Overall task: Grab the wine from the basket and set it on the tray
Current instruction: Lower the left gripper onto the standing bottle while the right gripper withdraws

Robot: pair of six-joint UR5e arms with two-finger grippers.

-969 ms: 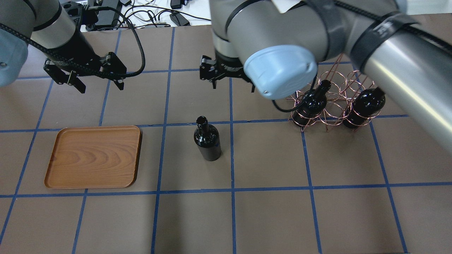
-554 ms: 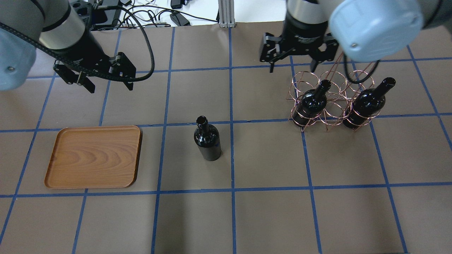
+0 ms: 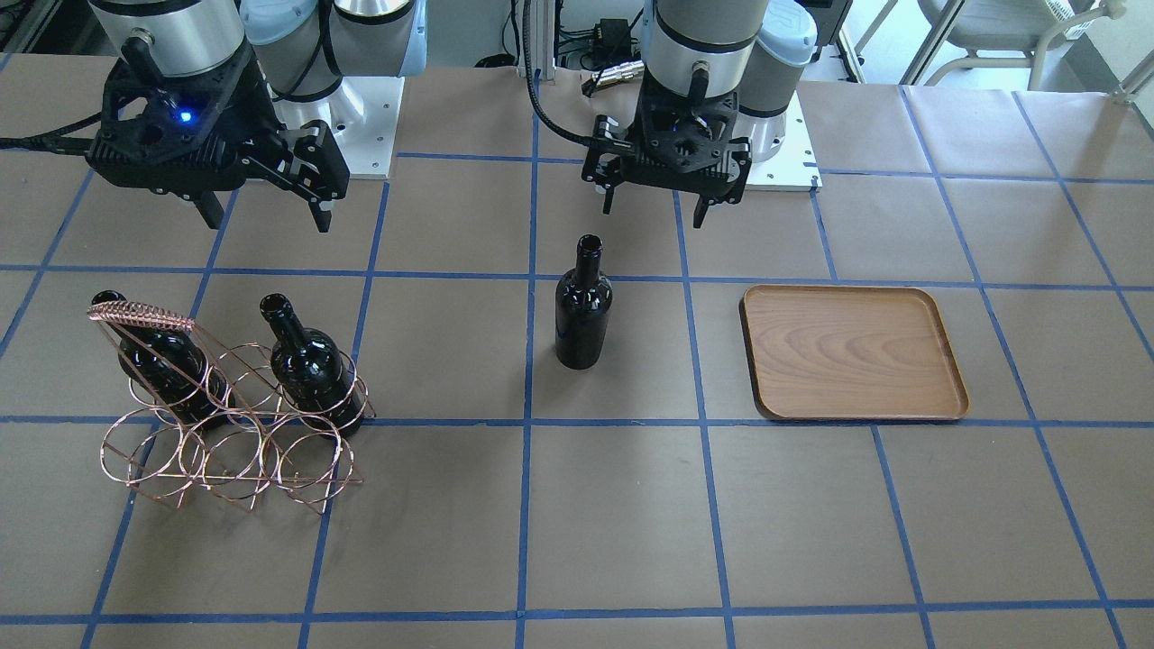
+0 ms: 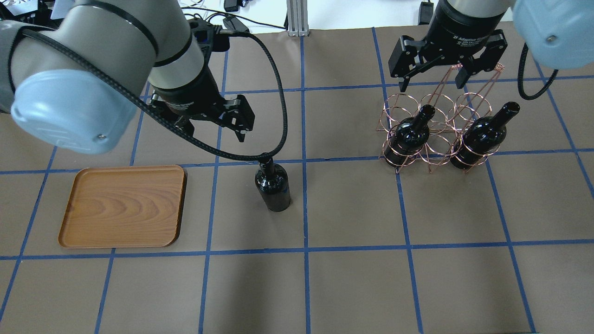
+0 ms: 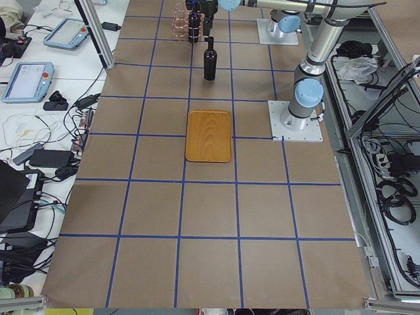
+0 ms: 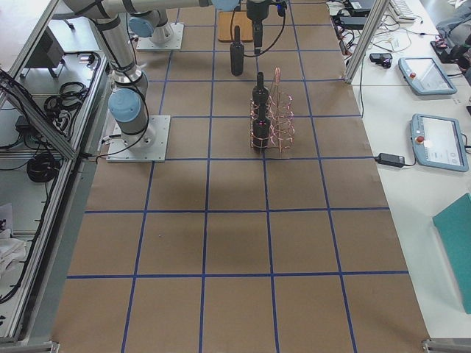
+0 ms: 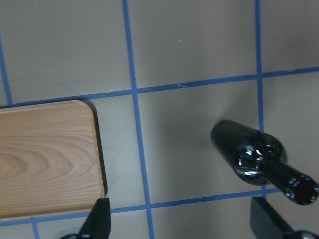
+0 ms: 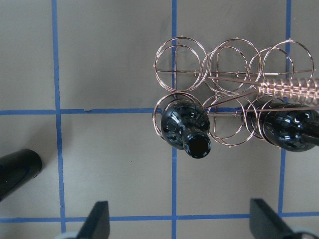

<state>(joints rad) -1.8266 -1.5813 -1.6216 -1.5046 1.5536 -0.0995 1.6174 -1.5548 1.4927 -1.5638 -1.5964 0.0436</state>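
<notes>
One wine bottle (image 4: 274,183) stands upright on the table, between the tray and the basket, also in the front view (image 3: 582,311) and the left wrist view (image 7: 254,159). Two more bottles (image 4: 410,137) (image 4: 480,137) lean in the copper wire basket (image 4: 438,139). The wooden tray (image 4: 123,206) lies empty at the left. My left gripper (image 4: 211,132) is open and empty, pointing down, hovering just beyond the standing bottle. My right gripper (image 4: 432,87) is open and empty above the basket's far side.
Blue tape lines grid the brown table. Cables and small devices (image 4: 185,18) and an aluminium post (image 4: 294,18) lie beyond the far edge. The arm bases (image 3: 361,117) stand at the robot's side of the table.
My left arm has swung right from above the tray's far side to the standing bottle. My right gripper has moved right from the table's middle to over the basket. Both stayed open.
</notes>
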